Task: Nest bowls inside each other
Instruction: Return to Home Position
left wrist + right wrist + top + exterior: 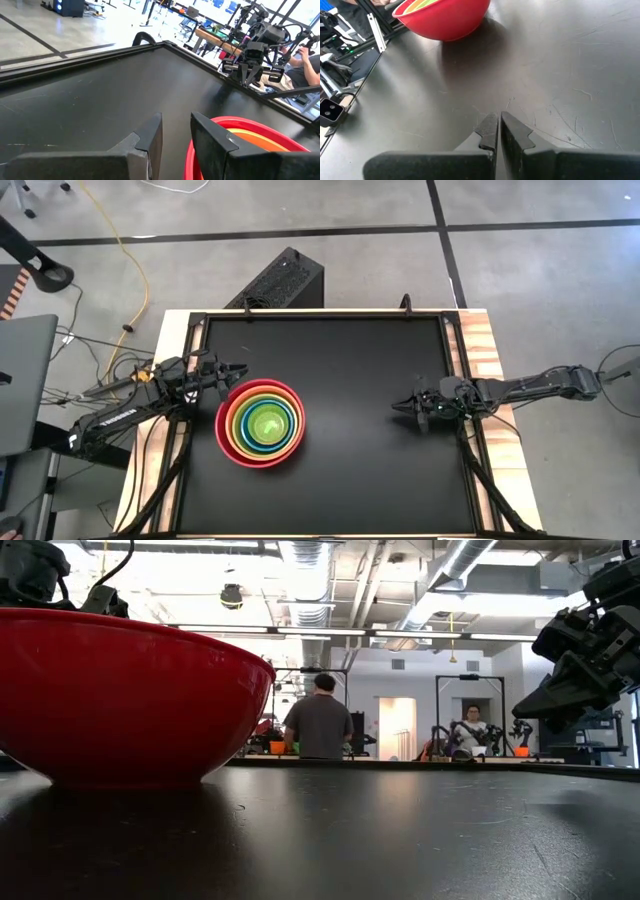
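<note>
Several bowls [260, 423] sit nested in one stack on the black table top, left of middle. The red one [120, 690] is outermost and rests on its base; orange, lime, blue and yellow rings lie inside it, with a green one at the centre. My left gripper [238, 370] hovers open at the table's left side, just off the stack's far-left rim [250, 122], touching nothing. My right gripper [397, 408] stands shut near the table's right side, well clear of the stack [450, 22], with nothing between its fingers [490, 125].
The black table top [350, 480] lies bare between the stack and my right gripper. Wooden strips and a dark frame [455, 350] line the left and right edges. A black box [285, 280] stands on the floor beyond the far edge. People [320, 720] are in the room behind.
</note>
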